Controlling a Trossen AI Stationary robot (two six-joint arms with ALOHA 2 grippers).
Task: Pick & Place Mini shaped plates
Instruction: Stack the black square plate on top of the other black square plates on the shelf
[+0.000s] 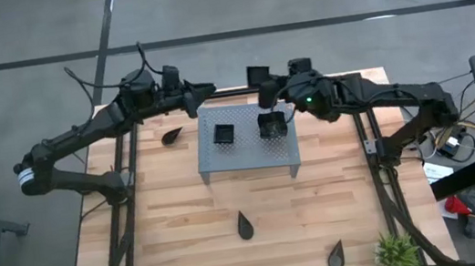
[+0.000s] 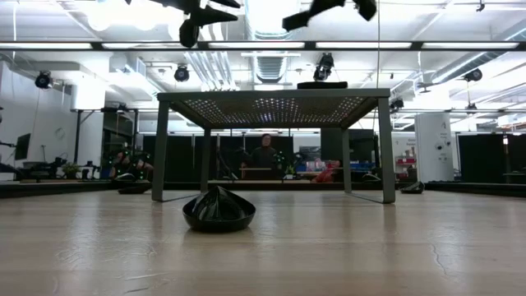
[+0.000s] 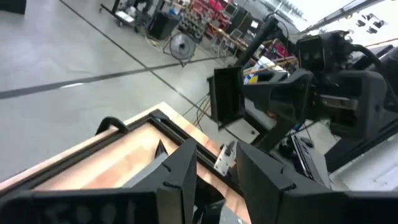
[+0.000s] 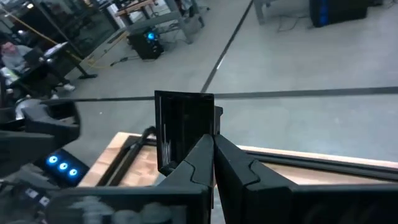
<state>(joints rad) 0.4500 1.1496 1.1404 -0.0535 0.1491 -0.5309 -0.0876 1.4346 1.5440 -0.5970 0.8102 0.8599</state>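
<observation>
From above, we count two square plates (image 1: 224,135) already on the rack (image 1: 250,154), while four teardrop plates (image 1: 245,227) lie on the table (image 1: 189,250): one left of the rack, one right of it, two nearer. The right gripper (image 1: 270,89), over the rack's far edge, is clenched on a third square plate (image 1: 257,74). The left gripper (image 1: 206,88) hovers nearby, jaws apart, empty.

At table height, one teardrop sits before the rack.

The right wrist view confirms that square plate (image 4: 185,130) pinched upright. We judge five placements remain.

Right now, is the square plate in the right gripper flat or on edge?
On edge: the square plate stands upright, its rim pinched by the right gripper.
</observation>
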